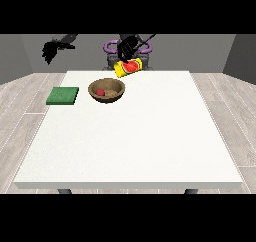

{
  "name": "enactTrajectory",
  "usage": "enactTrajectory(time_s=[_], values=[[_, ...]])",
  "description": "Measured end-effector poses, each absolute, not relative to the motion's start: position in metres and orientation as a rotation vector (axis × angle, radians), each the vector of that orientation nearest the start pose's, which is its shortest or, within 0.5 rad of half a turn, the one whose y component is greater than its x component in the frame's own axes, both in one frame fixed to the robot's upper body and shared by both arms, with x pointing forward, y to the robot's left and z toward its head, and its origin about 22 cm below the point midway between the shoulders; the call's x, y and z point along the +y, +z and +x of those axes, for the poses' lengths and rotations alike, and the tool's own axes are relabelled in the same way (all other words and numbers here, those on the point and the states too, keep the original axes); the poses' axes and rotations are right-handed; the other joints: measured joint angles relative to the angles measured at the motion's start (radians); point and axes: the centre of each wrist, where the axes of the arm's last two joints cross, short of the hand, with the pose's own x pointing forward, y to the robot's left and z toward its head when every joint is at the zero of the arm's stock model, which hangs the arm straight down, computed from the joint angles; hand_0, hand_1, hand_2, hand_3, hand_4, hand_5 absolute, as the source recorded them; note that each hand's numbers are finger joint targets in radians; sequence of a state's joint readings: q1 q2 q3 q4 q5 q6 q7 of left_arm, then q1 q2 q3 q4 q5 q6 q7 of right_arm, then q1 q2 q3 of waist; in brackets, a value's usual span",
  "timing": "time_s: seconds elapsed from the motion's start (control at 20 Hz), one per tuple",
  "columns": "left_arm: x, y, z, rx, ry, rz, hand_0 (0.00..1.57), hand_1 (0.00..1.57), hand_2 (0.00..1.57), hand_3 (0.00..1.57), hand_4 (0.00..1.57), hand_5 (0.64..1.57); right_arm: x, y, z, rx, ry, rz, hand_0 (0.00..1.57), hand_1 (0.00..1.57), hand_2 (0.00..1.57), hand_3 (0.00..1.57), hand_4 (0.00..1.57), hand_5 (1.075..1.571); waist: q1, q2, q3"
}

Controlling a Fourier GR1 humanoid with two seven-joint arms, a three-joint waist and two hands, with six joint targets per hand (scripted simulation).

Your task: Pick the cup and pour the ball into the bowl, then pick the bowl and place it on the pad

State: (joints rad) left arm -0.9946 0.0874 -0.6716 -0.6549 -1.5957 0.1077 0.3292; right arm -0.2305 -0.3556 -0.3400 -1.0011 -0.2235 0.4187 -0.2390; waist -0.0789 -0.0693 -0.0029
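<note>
A yellow cup (128, 67) with a red watermelon picture is held tipped over above the far side of the table, its mouth pointing down-left towards the bowl. The hand at the view's right (128, 47) is curled round it from above. Below and to the left stands a brown wooden bowl (116, 92) with a small red ball (100, 92) inside. A green square pad (63, 96) lies flat near the table's left edge, left of the bowl. The hand at the view's left (50, 50) hangs raised off the table's far left corner, holding nothing, its fingers drooping.
The white table (140, 141) spreads wide towards the camera, with its front edge low in the view. The robot's torso (111, 53) stands behind the far edge. Grey wooden floor surrounds the table.
</note>
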Motion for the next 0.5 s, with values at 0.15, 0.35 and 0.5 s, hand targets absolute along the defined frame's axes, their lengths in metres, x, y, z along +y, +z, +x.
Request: enactTrajectory(time_s=[0.15, 0.35, 0.5], values=[[0.067, 0.065, 0.397, 2.012, 2.184, -2.11, 1.24, 1.24, 1.54, 1.43, 1.51, 1.196, -0.395, -0.024, 0.272, -1.564, -0.045, 0.041, 0.0, 0.0, 0.0, 0.0, 0.25, 1.567, 0.042, 0.006, -0.005], [0.086, 0.065, 0.395, 2.73, 1.955, -2.159, 0.56, 0.56, 0.0, 0.0, 0.89, 1.502, -0.394, -0.029, 0.267, -1.558, -0.081, 0.02, 0.0, 0.0, 0.0, 0.0, 0.36, 1.568, 0.079, 0.02, -0.0103], [0.101, 0.056, 0.387, 3.291, 1.638, -2.09, 0.0, 0.0, 0.0, 0.0, 0.0, 1.541, -0.379, -0.028, 0.276, -1.585, -0.084, 0.044, 0.0, 0.0, 0.0, 0.0, 0.33, 1.568, 0.078, 0.068, -0.0173]])
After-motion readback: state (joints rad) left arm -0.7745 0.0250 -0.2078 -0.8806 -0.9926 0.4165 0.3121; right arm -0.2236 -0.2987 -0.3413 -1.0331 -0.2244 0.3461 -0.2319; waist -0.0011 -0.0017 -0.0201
